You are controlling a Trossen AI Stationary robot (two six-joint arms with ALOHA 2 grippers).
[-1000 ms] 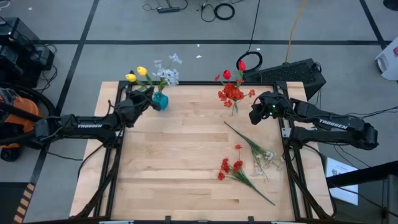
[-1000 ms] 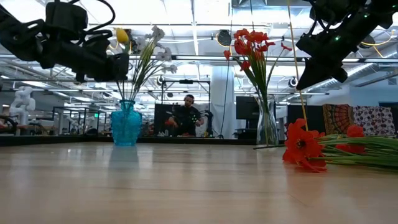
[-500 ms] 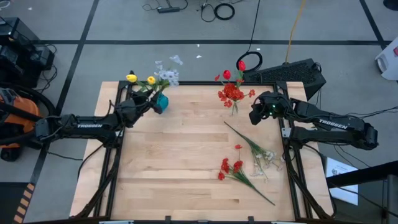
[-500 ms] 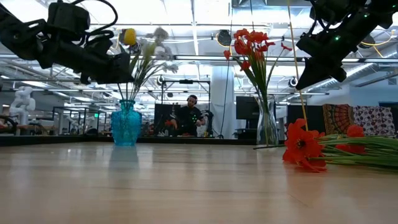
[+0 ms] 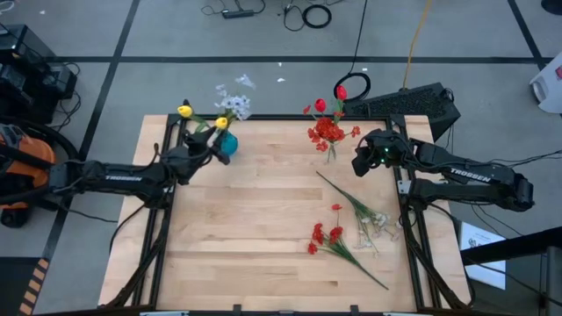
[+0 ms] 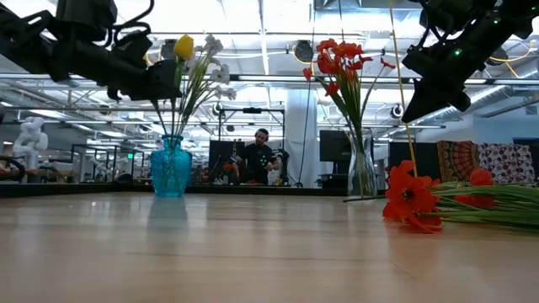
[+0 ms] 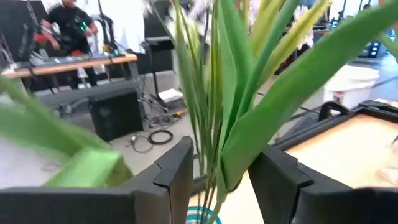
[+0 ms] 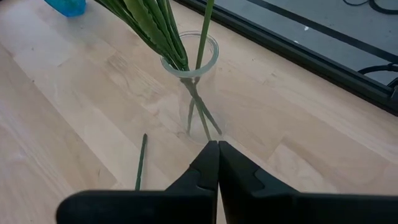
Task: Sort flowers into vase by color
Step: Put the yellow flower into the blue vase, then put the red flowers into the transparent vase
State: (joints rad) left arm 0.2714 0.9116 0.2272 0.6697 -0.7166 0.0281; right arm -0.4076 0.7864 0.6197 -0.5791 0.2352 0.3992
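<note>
Sorting partly done. Blue vase held yellow and white flowers; left claw parted around their stems. Glass vase held red flowers. Right claw closed, empty, near it. Loose flowers lay on worktop, unsorted.

Robotics lab, open hall with ceiling trusses, seated person at workstation, probably another robot

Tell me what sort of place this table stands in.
Probably a robotics lab or open workshop. Cables lie loose on the grey floor, a person works at a bench beyond the table, and exposed pipes run overhead.
</note>
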